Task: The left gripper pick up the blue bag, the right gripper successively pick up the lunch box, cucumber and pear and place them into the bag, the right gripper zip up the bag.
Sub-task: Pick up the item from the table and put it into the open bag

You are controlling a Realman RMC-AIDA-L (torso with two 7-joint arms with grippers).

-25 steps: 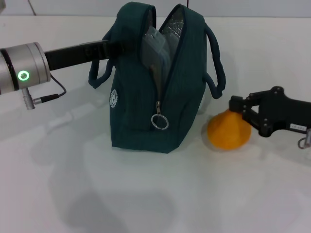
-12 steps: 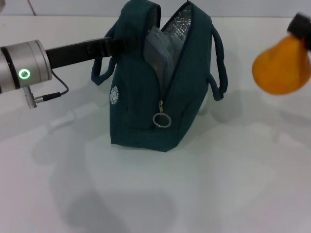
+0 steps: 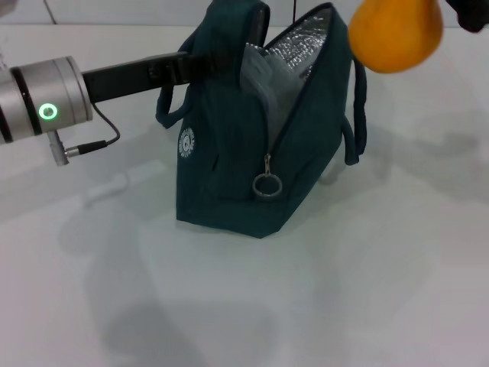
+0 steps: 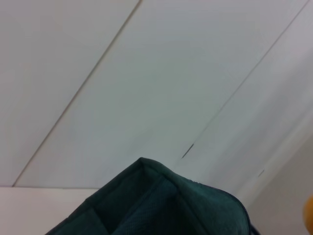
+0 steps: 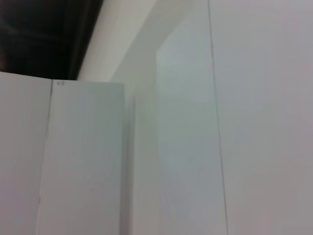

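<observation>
Head view: since the earlier frame the pear [image 3: 396, 34] has risen from beside the blue bag [image 3: 260, 130] to just right of its open top. The right end effector [image 3: 467, 14], barely visible at the frame's corner, carries it. The left end effector [image 3: 192, 65] grips the bag's upper edge. One bag stands on the tabletop [image 3: 344, 290].

Bag mouth [image 3: 294, 65] open, unobstructed
</observation>
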